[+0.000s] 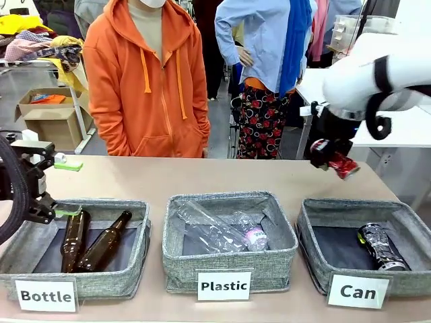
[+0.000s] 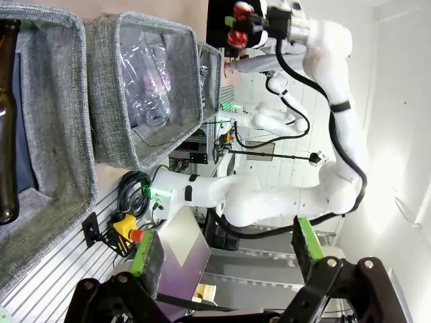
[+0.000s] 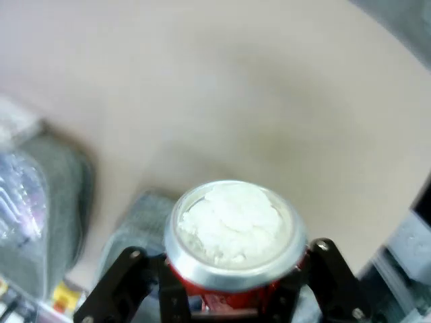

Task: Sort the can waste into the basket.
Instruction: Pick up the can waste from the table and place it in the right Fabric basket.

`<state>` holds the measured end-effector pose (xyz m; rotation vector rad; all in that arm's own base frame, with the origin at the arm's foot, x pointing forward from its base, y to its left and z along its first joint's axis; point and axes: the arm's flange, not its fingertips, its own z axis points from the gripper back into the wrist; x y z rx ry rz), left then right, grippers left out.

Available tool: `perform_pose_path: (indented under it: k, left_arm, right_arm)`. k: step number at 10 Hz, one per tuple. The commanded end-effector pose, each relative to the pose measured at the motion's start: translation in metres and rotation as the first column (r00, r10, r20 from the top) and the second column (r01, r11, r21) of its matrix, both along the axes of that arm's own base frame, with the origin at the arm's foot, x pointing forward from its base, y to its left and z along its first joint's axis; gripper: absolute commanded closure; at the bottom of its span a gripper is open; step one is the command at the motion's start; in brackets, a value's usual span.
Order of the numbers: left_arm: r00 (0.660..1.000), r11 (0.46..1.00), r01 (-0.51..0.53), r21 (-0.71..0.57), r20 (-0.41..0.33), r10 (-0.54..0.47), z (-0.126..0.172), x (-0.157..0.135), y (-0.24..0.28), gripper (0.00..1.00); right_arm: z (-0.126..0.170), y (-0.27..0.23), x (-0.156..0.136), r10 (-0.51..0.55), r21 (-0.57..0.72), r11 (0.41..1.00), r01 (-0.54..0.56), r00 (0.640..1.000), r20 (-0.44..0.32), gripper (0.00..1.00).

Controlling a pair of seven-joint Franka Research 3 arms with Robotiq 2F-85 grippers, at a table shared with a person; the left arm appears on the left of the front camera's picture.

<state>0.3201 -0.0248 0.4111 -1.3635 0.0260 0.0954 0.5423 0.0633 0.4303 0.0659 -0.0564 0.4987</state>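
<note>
- Right gripper (image 1: 331,160): clenched on the crushed red can (image 1: 337,163), held in the air, clear of the table (image 1: 202,178).
- In the right wrist view, the red can (image 3: 232,235) sits between the 2 fingers, its silver top facing the camera.
- "Can" basket (image 1: 316,259): below the right gripper, toward the robot's side. 1 black-and-silver can (image 1: 380,246) lies inside it.
- Left gripper (image 2: 225,259): released, green pads wide apart, nothing between them.
- "Bottle" basket (image 1: 128,269): just beside the left gripper, holding 2 brown bottles (image 1: 101,242).
- "Plastic" basket (image 1: 229,259): between both grippers, holding clear plastic bottles (image 1: 222,232).
- A person in an orange hoodie (image 1: 145,81) stands beyond the table.
</note>
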Motion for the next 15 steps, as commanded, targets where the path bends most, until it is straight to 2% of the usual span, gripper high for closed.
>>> perform_pose_path:
  k: [1, 3, 4, 5, 6, 10, 13, 14, 15]
  left_arm:
    - [1.000, 1.000, -0.004, 0.004, -0.007, 0.004, 0.002, -0.002, -0.001, 0.00]
    - [1.000, 1.000, -0.004, 0.004, -0.007, 0.004, 0.002, -0.002, -0.001, 0.00]
    - [1.000, 1.000, -0.004, 0.004, -0.007, 0.004, 0.002, -0.002, -0.001, 0.00]
    - [1.000, 1.000, -0.004, 0.004, -0.007, 0.004, 0.002, -0.002, -0.001, 0.00]
    - [1.000, 1.000, -0.004, 0.004, -0.007, 0.004, 0.002, -0.002, -0.001, 0.00]
    - [1.000, 1.000, -0.004, 0.004, -0.007, 0.004, 0.002, -0.002, -0.001, 0.00]
    - [1.000, 1.000, -0.004, 0.004, -0.007, 0.004, 0.002, -0.002, -0.001, 0.00]
    - [1.000, 1.000, -0.004, 0.004, -0.007, 0.004, 0.002, -0.002, -0.001, 0.00]
    - [1.000, 1.000, -0.004, 0.004, -0.007, 0.004, 0.002, -0.002, -0.001, 0.00]
  right_arm:
    - [0.005, -0.022, -0.058, 0.312, 0.044, 0.950, -0.310, 0.948, -0.060, 1.00]
    - [-0.005, -0.038, -0.105, 0.572, 0.174, 0.817, -0.549, 0.810, -0.130, 1.00]
    - [-0.013, -0.042, -0.119, 0.691, 0.240, 0.717, -0.654, 0.712, -0.125, 1.00]
    - [-0.019, -0.045, -0.128, 0.735, 0.266, 0.671, -0.692, 0.668, -0.118, 1.00]
    - [-0.023, -0.047, -0.132, 0.751, 0.267, 0.653, -0.709, 0.651, -0.108, 1.00]
    - [-0.026, -0.044, -0.131, 0.759, 0.242, 0.647, -0.723, 0.641, -0.114, 1.00]
    - [-0.028, -0.042, -0.125, 0.760, 0.253, 0.645, -0.721, 0.639, -0.115, 0.19]
    - [-0.029, -0.042, -0.124, 0.761, 0.253, 0.644, -0.722, 0.639, -0.115, 0.00]
    - [-0.032, -0.042, -0.122, 0.754, 0.253, 0.652, -0.715, 0.645, -0.123, 0.00]
